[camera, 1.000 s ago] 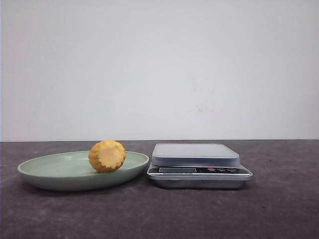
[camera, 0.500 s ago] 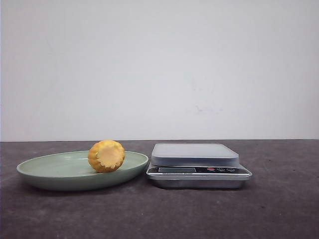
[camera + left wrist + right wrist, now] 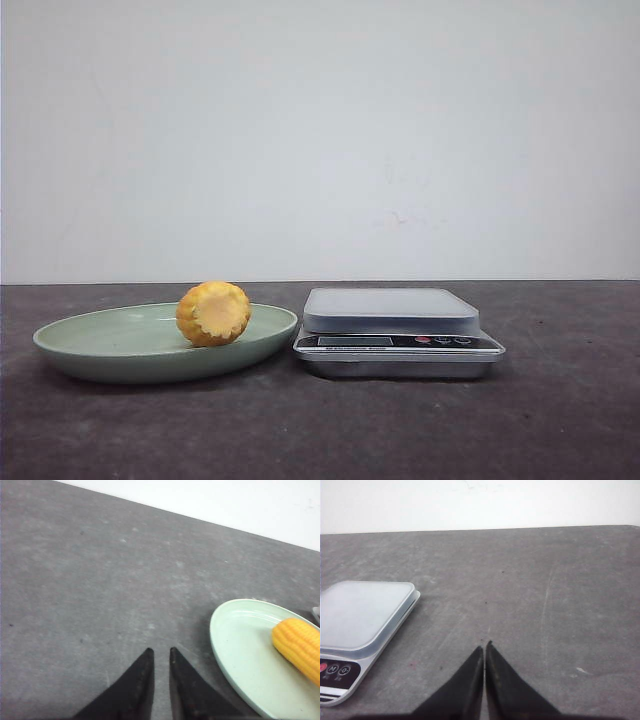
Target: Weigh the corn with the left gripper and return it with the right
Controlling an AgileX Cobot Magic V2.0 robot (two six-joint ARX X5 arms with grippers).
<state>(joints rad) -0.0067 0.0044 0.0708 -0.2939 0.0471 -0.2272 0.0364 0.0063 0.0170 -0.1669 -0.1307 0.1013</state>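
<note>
The corn (image 3: 213, 313), a stubby yellow cob piece, lies on the right part of a pale green plate (image 3: 100, 345) with its pale cut end facing me. In the left wrist view the corn (image 3: 297, 647) rests in the plate (image 3: 240, 645), off to one side of my left gripper (image 3: 161, 651). That gripper hovers over bare table, its fingers a narrow gap apart and holding nothing. My right gripper (image 3: 484, 646) is shut and empty over the table, beside the scale (image 3: 360, 612). Neither gripper shows in the front view.
A silver kitchen scale (image 3: 390, 310) with a grey platform stands just right of the plate, nearly touching its rim. The table is dark grey and a white wall stands behind it.
</note>
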